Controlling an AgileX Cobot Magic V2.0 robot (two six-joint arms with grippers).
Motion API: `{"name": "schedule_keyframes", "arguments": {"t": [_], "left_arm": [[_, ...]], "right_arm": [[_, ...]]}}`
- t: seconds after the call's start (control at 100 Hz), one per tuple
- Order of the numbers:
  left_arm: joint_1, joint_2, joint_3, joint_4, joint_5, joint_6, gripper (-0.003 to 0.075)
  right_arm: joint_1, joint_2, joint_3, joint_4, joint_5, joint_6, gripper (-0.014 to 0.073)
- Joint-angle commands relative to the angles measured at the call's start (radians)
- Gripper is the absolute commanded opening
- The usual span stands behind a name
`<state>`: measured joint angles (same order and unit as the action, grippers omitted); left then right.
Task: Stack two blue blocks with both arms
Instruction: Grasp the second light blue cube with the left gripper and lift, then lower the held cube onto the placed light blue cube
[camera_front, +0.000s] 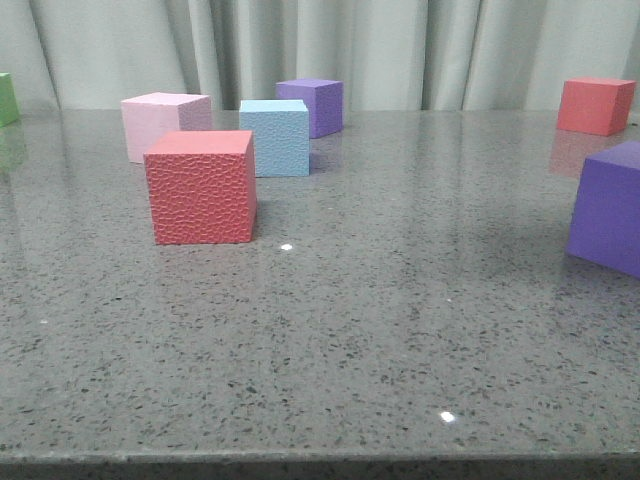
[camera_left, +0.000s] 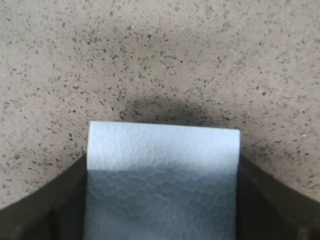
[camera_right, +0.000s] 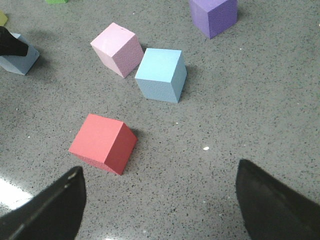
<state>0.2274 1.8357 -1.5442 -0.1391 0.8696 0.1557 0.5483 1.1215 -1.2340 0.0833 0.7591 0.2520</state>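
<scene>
Sky-blue foam shows twice here: one blue block (camera_front: 275, 138) sits free on the speckled grey table (camera_front: 400, 330), just behind the near red cube (camera_front: 201, 187) and beside the pink cube (camera_front: 163, 122), with a purple cube (camera_front: 314, 104) close behind it; the other blue block (camera_left: 162, 180) is clamped in the left gripper (camera_left: 161, 200), whose dark fingers (camera_left: 45, 210) press against its two opposite side faces. In the right wrist view that held block (camera_right: 19, 56) appears at the far edge of the scene, low over or on the table, I cannot tell which, with the black tip of the left gripper (camera_right: 11, 44) on it, well apart from the free block (camera_right: 161, 75). Being cubes, neither has a long axis; the free one stands flat and upright, in the front view showing one face nearly square to the camera, while from the right wrist it is seen corner-on, a vertical edge turned toward that camera. The held one shows a pale upper band and a shaded lower part with a finely pebbled grain. No faces carry writing, labels or marks that can be read. The right gripper (camera_right: 160, 200) hangs over bare table with its jaws spread wide, nothing between them. Another red cube (camera_front: 595, 105) stands far to the right at the back, a second purple cube (camera_front: 610, 207) is cut by the right edge, and a green cube (camera_front: 7, 98) peeks in at the left edge.
</scene>
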Motion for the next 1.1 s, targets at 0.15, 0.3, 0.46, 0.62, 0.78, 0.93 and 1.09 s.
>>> {"name": "schedule_keyframes", "arguments": {"t": [0.15, 0.3, 0.46, 0.62, 0.78, 0.93, 1.09], "left_arm": [[-0.023, -0.055, -0.189, -0.046, 0.095, -0.156, 0.0314], [-0.082, -0.055, -0.319, -0.05, 0.205, -0.26, 0.0314], [-0.204, -0.055, -0.446, -0.026, 0.281, -0.373, 0.0314], [-0.353, -0.055, -0.527, 0.049, 0.281, -0.504, 0.0314], [-0.491, -0.051, -0.536, 0.091, 0.26, -0.619, 0.0314], [-0.621, -0.02, -0.536, 0.114, 0.183, -0.701, 0.0314], [-0.696, 0.025, -0.536, 0.139, 0.157, -0.764, 0.0314]], "right_arm": [[-0.001, -0.028, -0.022, -0.011, -0.071, -0.012, 0.0609], [-0.001, -0.029, -0.022, -0.034, -0.07, -0.012, 0.0609], [-0.001, -0.031, -0.022, -0.052, -0.064, -0.012, 0.0609], [-0.004, -0.031, -0.022, -0.053, -0.039, -0.012, 0.0609], [-0.004, -0.031, -0.022, -0.054, -0.035, -0.012, 0.0609], [-0.004, -0.031, -0.022, -0.054, -0.033, -0.012, 0.0609], [-0.004, -0.031, -0.022, -0.054, -0.016, -0.012, 0.0609]]}}
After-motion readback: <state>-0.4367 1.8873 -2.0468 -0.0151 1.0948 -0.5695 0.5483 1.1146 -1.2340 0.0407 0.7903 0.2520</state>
